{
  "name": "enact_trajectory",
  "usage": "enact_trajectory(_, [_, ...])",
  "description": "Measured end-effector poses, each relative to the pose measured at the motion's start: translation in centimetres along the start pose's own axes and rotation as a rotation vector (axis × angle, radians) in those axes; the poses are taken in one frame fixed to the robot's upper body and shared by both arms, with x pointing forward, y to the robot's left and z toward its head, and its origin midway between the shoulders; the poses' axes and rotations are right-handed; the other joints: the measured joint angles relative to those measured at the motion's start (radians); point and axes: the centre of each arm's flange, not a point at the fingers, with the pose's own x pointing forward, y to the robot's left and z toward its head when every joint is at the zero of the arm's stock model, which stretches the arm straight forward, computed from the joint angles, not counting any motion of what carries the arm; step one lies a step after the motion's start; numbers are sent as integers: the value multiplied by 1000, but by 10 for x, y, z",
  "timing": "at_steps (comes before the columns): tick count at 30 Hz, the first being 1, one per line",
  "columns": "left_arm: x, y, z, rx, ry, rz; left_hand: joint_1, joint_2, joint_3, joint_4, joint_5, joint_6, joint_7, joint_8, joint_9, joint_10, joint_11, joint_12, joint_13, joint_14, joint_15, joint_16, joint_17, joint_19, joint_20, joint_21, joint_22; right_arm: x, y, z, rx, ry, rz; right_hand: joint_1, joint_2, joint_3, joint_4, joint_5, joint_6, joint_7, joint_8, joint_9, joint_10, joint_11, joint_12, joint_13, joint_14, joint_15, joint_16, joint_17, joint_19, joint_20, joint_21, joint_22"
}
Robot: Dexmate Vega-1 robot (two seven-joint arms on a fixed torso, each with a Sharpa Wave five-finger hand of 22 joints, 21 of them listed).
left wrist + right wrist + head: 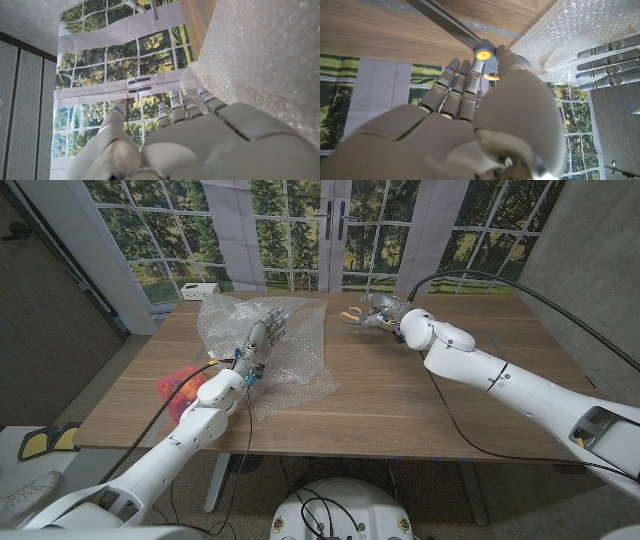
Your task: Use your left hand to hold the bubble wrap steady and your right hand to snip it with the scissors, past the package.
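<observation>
The scissors (pixel 352 315) are held in the right hand (pixel 385 313) near the tabletop's far edge, just beside the wrap (pixel 262 350); no cut is seen, so the snip is judged not yet begun. The left hand (pixel 262 340) is held above the wrap, fingers extended, gripping nothing. The right wrist view gives the scissors' blade and pivot — the package (pixel 176 386), at the left edge, appears in the head view.

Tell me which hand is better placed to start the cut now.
The right hand: it holds the scissors beside the bubble wrap. The left hand is held above the wrap, fingers spread.
</observation>
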Motion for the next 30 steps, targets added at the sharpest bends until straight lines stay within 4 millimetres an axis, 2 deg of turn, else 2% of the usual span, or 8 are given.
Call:
enact_trajectory(13, [1,-1,1,-2,-11,3,0,0,0,0,0,54,4,11,0,4,-4,0,0,0,0,0,0,0,0,0,0,-13,-13,0,-93,16,-7,0,0,0,0,4,0,0,0,0,0,0,0,0,10,-1,0,-1,0,0,0,0])
enact_trajectory(21, [0,-2,1,-1,-11,4,0,0,0,0,0,77,-16,19,0,9,-9,0,0,0,0,0,0,0,0,0,0,-20,-20,1,-150,15,2,0,0,2,2,8,-11,0,0,0,0,0,0,0,10,0,-7,0,0,0,0,0])
enact_trajectory(25, [0,-2,3,3,-13,1,12,12,6,-6,0,98,5,21,0,26,-7,8,0,12,-3,0,0,0,0,0,0,-21,-23,2,-186,12,17,0,0,2,2,8,-21,6,0,0,0,0,4,0,10,0,-9,0,0,0,0,0])
enact_trajectory(28, [0,-3,4,8,-12,-1,13,13,8,-8,0,113,9,22,0,35,-8,11,0,14,0,0,0,0,0,0,0,-23,-26,4,-213,7,29,0,0,2,2,8,-38,13,-7,0,0,0,5,0,10,0,-12,0,0,0,0,0])
enact_trajectory(30, [0,-3,5,12,-13,-3,18,18,10,-10,0,122,0,22,0,43,-7,16,0,17,-3,0,0,0,0,0,0,-25,-28,5,-231,5,39,0,0,2,2,8,-45,12,-7,0,0,0,5,0,10,0,-12,0,0,0,0,0])
